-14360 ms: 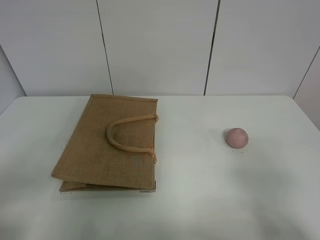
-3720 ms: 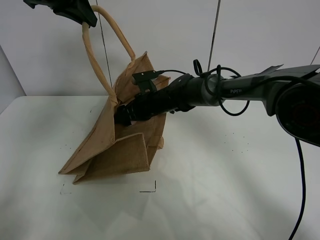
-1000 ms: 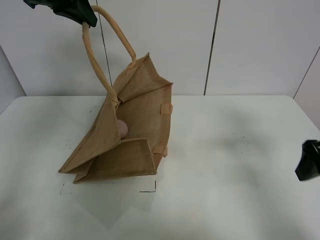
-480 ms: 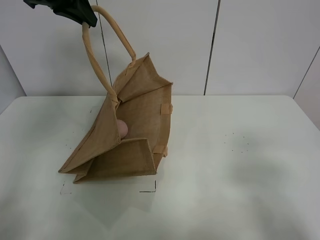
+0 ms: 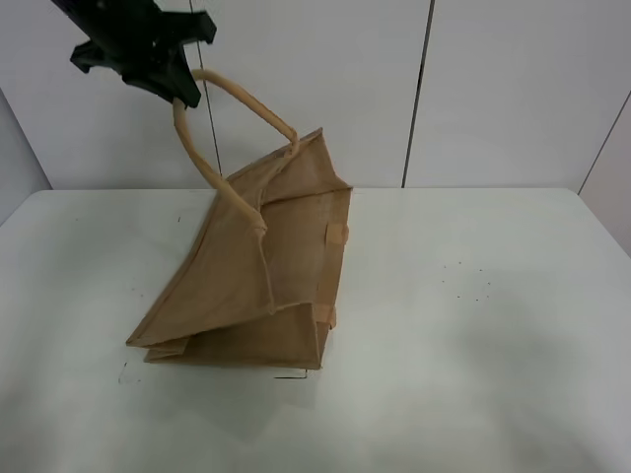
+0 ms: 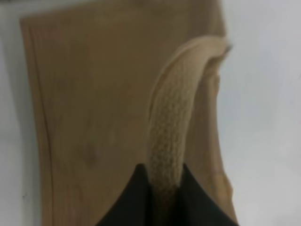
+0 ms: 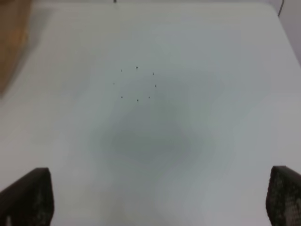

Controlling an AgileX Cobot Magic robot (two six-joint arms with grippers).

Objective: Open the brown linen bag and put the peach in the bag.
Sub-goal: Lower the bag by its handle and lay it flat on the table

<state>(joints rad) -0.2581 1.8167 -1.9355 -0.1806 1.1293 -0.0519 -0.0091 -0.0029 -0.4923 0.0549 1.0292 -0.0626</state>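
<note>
The brown linen bag (image 5: 266,286) rests on the white table at left of centre, leaning, its mouth facing right and nearly folded together. My left gripper (image 5: 179,87) is high above the bag's left side, shut on one beige loop handle (image 5: 237,94). The left wrist view shows the handle (image 6: 171,127) pinched between the dark fingers of the left gripper (image 6: 164,197), with the bag's side (image 6: 94,117) below. The peach is hidden. My right gripper (image 7: 155,197) is open and empty over bare table; it is out of the exterior view. The bag's edge (image 7: 11,42) shows in the right wrist view.
The white table (image 5: 473,325) stretches to the right of the bag, with several small dark specks (image 5: 463,281), also seen in the right wrist view (image 7: 137,84). A thin corner mark (image 5: 296,374) lies just in front of the bag. A panelled wall stands behind.
My left gripper has come down and to the right with the handle. The bag has slackened and its mouth has folded narrower, so the peach inside no longer shows.
</note>
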